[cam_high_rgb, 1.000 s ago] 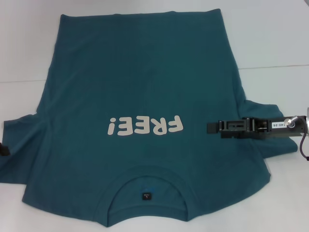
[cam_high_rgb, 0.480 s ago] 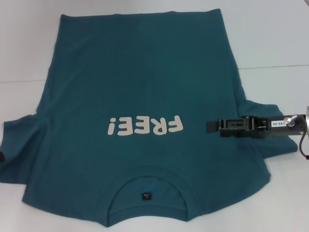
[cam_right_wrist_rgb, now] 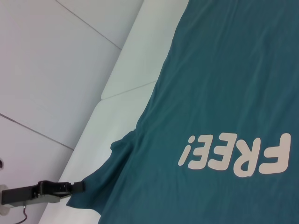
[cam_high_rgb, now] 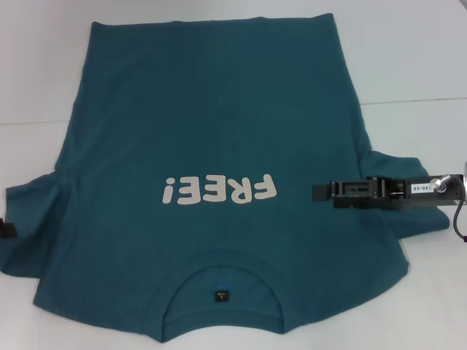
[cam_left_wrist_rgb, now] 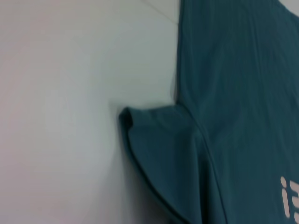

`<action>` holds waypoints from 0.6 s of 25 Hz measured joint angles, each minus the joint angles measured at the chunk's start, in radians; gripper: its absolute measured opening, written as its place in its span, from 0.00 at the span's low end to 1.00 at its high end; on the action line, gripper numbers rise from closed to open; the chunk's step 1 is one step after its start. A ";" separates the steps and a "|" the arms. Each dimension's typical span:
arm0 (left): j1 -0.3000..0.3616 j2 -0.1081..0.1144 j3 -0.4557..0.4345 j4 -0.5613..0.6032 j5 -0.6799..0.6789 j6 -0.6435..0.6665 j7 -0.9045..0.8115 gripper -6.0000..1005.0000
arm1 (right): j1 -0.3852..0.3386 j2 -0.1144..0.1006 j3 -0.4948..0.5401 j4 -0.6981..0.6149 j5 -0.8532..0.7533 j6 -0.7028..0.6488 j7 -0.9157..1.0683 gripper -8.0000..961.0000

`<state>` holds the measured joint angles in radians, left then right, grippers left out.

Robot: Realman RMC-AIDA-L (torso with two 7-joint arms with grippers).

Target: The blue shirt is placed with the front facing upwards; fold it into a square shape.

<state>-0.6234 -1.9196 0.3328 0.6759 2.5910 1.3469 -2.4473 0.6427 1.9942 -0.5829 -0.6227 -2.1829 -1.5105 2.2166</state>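
The blue shirt (cam_high_rgb: 211, 124) lies flat and face up on the white table, with its white "FREE!" lettering (cam_high_rgb: 219, 191) and its collar (cam_high_rgb: 222, 277) on the near side. My right gripper (cam_high_rgb: 321, 191) reaches in from the right, low over the shirt's right sleeve (cam_high_rgb: 408, 171) and side. My left gripper (cam_high_rgb: 6, 230) just shows at the left edge, by the left sleeve (cam_high_rgb: 29, 219). In the right wrist view the left gripper (cam_right_wrist_rgb: 79, 186) sits at that sleeve's tip (cam_right_wrist_rgb: 103, 186). The left wrist view shows the left sleeve (cam_left_wrist_rgb: 163, 154) slightly raised and creased.
The white table (cam_high_rgb: 408, 58) surrounds the shirt, with a seam line (cam_high_rgb: 416, 100) running across on the right. The shirt's hem reaches near the far edge of the view. A small dark neck label (cam_high_rgb: 221, 296) sits inside the collar.
The left gripper slipped almost out of view at the left edge, then came back, and the left sleeve shifted a little. The right gripper has hardly moved.
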 joint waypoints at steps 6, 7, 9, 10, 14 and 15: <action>0.000 0.001 -0.003 0.015 0.002 -0.038 -0.020 0.07 | 0.000 0.000 0.000 0.000 0.000 0.000 0.000 0.95; 0.000 0.002 -0.006 0.015 0.002 -0.041 -0.022 0.08 | 0.000 0.000 0.000 0.000 0.000 0.000 0.000 0.95; 0.001 0.004 -0.010 0.016 0.001 -0.043 -0.022 0.09 | -0.001 -0.001 0.000 0.000 0.000 -0.001 0.000 0.95; 0.000 0.011 -0.032 0.017 -0.005 -0.035 -0.016 0.09 | -0.001 -0.001 0.000 0.000 0.000 -0.001 0.000 0.95; -0.011 0.025 -0.091 0.015 -0.006 0.018 0.015 0.11 | -0.002 -0.002 0.000 0.000 0.000 0.000 0.000 0.95; -0.014 0.029 -0.104 0.014 -0.007 0.033 0.022 0.11 | -0.002 -0.002 0.000 0.000 0.000 0.000 0.000 0.95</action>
<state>-0.6377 -1.8902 0.2289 0.6900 2.5845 1.3794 -2.4254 0.6412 1.9926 -0.5829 -0.6227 -2.1829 -1.5105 2.2166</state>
